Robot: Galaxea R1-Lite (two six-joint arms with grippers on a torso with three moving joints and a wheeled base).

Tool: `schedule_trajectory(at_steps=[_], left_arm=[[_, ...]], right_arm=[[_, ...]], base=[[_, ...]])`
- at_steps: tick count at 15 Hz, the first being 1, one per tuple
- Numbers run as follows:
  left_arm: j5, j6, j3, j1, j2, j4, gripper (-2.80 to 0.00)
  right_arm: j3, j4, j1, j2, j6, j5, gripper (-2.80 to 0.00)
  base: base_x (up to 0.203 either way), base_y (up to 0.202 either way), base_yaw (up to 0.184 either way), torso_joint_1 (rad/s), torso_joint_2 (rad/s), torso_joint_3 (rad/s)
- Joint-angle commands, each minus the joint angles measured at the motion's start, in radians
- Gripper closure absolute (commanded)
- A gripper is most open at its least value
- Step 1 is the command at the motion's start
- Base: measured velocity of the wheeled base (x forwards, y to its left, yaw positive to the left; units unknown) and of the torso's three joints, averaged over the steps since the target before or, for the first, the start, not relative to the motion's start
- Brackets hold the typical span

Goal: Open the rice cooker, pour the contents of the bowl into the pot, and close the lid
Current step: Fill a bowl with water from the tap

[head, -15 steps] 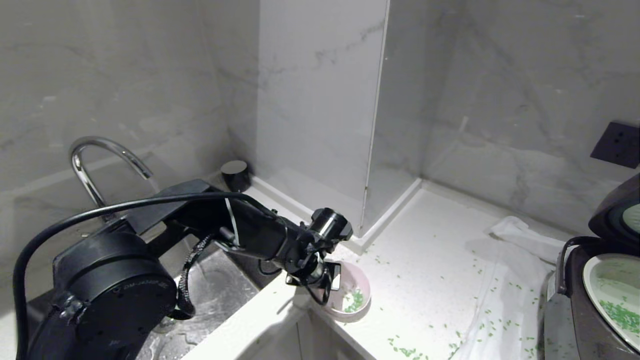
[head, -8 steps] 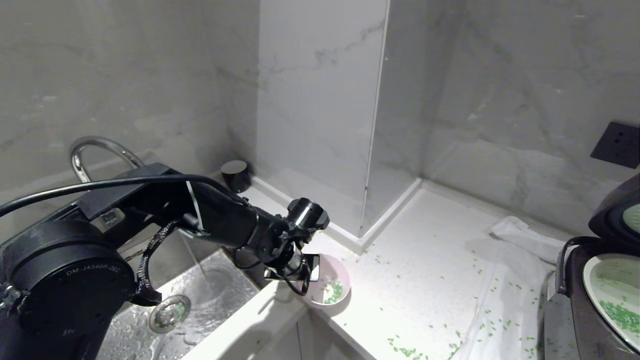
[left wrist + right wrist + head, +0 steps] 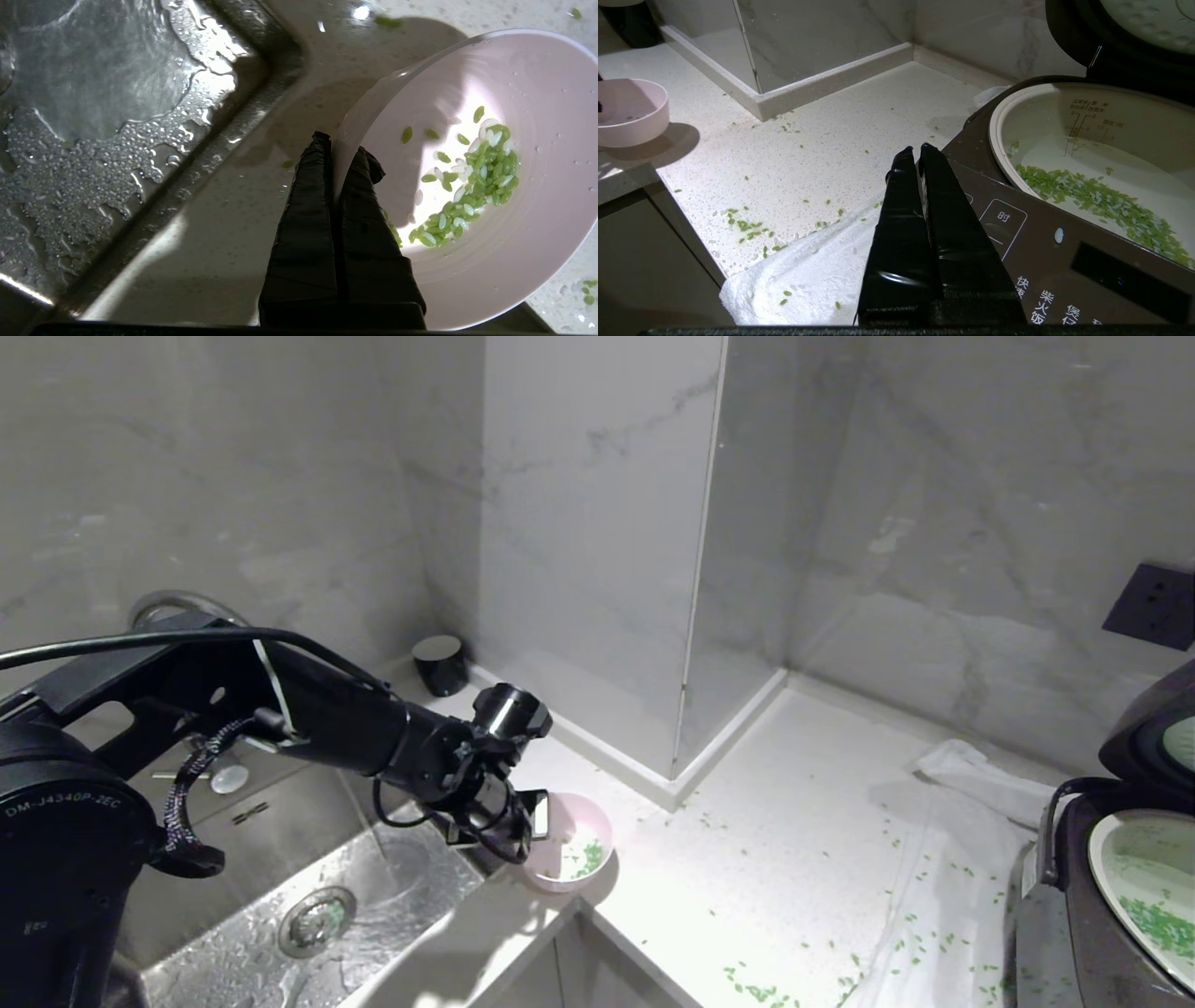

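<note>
With our left gripper [image 3: 340, 151] pinched on the near rim of the bowl [image 3: 486, 186], carried beside the sink [image 3: 308, 905], we should keep it level so the green grains [image 3: 472, 186] stay put.

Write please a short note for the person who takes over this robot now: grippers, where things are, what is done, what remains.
Left gripper: jaws shut on the rim of the bowl, at the counter edge beside the sink.
Right gripper: shut, empty, parked before the rice cooker.
Done: lid is up; green grains lie in the pot.
Left: some grains remain in the bowl, many lie spilled on the counter; lid not closed.
</note>
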Motion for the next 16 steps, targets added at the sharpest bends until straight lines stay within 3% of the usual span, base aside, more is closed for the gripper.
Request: schedule_trajectory(at_steps=[1, 4, 11, 16], left_arm=[[0.004, -0.003, 0.044, 0.028, -0.030, -0.018, 0.00], [0.006, -0.002, 0.095, 0.062, -0.043, -0.070, 0.00], [0.007, 0.013, 0.104, 0.118, -0.064, -0.066, 0.00], [0.011, 0.008, 0.174, 0.159, -0.111, -0.073, 0.00]], right_arm=[[0.002, 0.000, 0.000, -0.001, 0.000, 0.001, 0.00], [0.002, 0.001, 0.000, 0.000, -0.001, 0.001, 0.00], [0.002, 0.000, 0.000, 0.000, 0.000, 0.001, 0.00], [0.002, 0.000, 0.000, 0.000, -0.002, 0.001, 0.00]], base=[[0.000, 0.000, 0.000, 0.000, 0.00, 0.000], [0.000, 0.000, 0.000, 0.000, 0.00, 0.000], [0.000, 0.000, 0.000, 0.000, 0.00, 0.000], [0.000, 0.000, 0.000, 0.000, 0.00, 0.000]])
